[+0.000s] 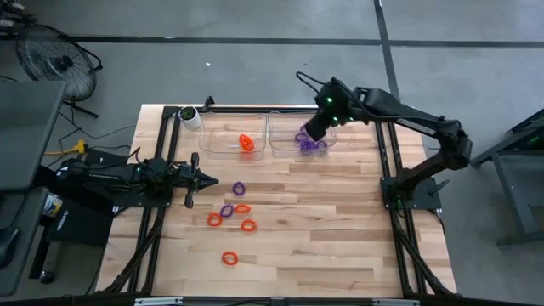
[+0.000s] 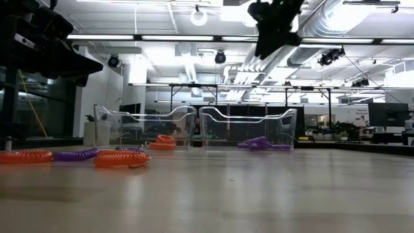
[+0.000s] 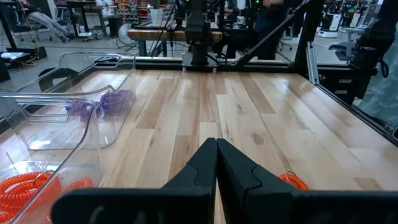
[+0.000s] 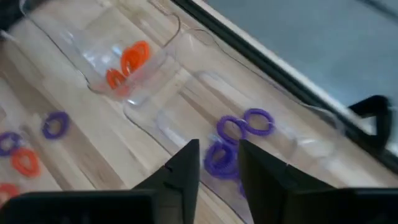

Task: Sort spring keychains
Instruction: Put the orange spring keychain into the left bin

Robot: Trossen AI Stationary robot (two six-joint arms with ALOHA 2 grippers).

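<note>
Two clear bins stand at the table's far edge. The left bin [image 1: 236, 136] holds orange spring keychains [image 4: 127, 62]; the right bin [image 1: 304, 132] holds purple ones [image 4: 239, 134]. My right gripper [image 4: 219, 152] hovers open above the right bin, fingers pointing down, with nothing between them. In the low view it hangs high over that bin [image 2: 275, 29]. Loose keychains lie flat on the table's middle: two purple [image 1: 239, 188] [image 1: 227, 210] and several orange [image 1: 248, 226]. My left gripper [image 1: 212, 181] is shut, well above the table just left of them.
A white cylinder [image 1: 189, 116] stands at the far left corner beside the orange bin. Black frame rails [image 1: 387, 183] run along the table's left and right sides. Bare wood [image 1: 340, 229] lies on the near right.
</note>
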